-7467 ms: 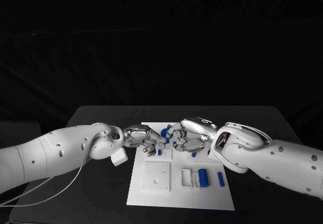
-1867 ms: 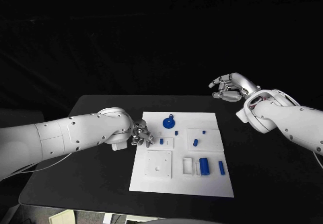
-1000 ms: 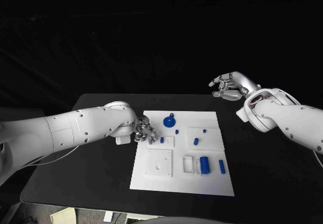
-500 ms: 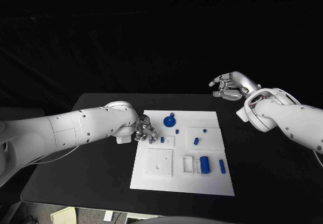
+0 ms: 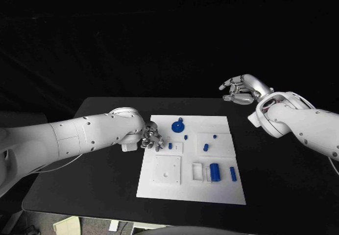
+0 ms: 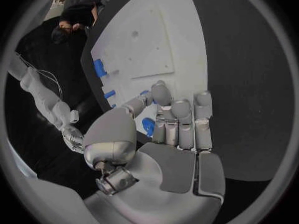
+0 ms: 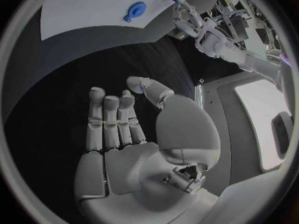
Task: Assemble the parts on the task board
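Head view: the left hand (image 5: 150, 137) hovers over the task board's (image 5: 190, 193) left edge beside a small blue peg (image 5: 169, 146); lower the fingers squarely onto it.

Left wrist view: fingers partly curled, nothing held.

Right wrist view: the right hand (image 7: 121, 129) is lifted off the bench, loosely curled, empty, clear of the blue disc (image 7: 135, 10).
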`<state>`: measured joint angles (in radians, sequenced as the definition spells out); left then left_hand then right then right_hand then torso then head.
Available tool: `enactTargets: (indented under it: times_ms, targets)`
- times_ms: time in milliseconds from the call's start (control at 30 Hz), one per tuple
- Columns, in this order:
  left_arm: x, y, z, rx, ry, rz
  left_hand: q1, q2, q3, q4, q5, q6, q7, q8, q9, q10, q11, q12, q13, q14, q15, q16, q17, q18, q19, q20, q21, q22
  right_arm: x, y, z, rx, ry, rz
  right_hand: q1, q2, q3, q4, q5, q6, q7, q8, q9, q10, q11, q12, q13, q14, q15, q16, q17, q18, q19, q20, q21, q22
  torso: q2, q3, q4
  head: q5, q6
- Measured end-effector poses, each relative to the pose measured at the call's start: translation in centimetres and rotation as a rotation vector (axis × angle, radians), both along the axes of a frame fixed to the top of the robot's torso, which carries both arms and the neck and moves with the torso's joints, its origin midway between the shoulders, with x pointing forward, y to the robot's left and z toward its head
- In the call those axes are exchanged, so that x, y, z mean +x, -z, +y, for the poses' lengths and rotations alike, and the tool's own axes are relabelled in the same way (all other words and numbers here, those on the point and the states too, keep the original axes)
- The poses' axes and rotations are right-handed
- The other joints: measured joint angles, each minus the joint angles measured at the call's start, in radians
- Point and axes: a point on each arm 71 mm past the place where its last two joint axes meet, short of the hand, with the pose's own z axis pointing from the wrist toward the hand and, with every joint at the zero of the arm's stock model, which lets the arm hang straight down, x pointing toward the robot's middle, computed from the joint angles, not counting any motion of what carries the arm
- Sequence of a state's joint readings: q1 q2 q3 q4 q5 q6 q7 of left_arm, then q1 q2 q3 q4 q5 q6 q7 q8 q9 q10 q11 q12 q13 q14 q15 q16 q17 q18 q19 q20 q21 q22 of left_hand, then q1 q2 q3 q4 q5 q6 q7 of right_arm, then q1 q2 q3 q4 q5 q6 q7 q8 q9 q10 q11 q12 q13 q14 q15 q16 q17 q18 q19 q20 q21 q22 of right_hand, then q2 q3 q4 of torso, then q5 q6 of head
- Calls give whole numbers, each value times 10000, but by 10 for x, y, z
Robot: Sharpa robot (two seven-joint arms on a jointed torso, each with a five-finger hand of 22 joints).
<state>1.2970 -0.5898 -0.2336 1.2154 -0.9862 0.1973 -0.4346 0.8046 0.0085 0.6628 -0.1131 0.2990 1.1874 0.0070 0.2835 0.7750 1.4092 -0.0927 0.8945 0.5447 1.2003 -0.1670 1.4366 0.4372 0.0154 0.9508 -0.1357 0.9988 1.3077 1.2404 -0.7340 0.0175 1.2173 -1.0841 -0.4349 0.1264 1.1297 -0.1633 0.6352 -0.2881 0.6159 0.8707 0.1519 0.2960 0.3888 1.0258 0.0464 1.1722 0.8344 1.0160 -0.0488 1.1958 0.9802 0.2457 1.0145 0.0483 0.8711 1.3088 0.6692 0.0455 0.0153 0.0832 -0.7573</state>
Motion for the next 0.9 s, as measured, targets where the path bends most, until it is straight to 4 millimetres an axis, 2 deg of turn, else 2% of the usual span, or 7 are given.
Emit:
enactTargets:
  times_ms: [667,900]
  targets:
    - [0,2,2,26,0,-55,-72,23,9,-12,-22,-33,33,-1,7,-15,17,0,1,-20,-21,0,-9,1,0,0,0,-2,0,0,2,15,-52,46,0,0,54,-2,0,1,-8,0,0,0,0,0,0,-1,1,0,-8,2,0,0,0,0,-4,2,3,53,9]
    - [0,3,1,-7,-8,-107,-70,25,38,-9,-98,-68,68,-48,13,-15,19,0,2,-20,-21,0,-9,0,0,0,0,-2,0,0,3,14,-65,56,0,0,53,-2,0,-12,-24,0,0,0,0,0,0,-14,13,0,-8,3,-1,1,0,0,-4,5,17,31,16]
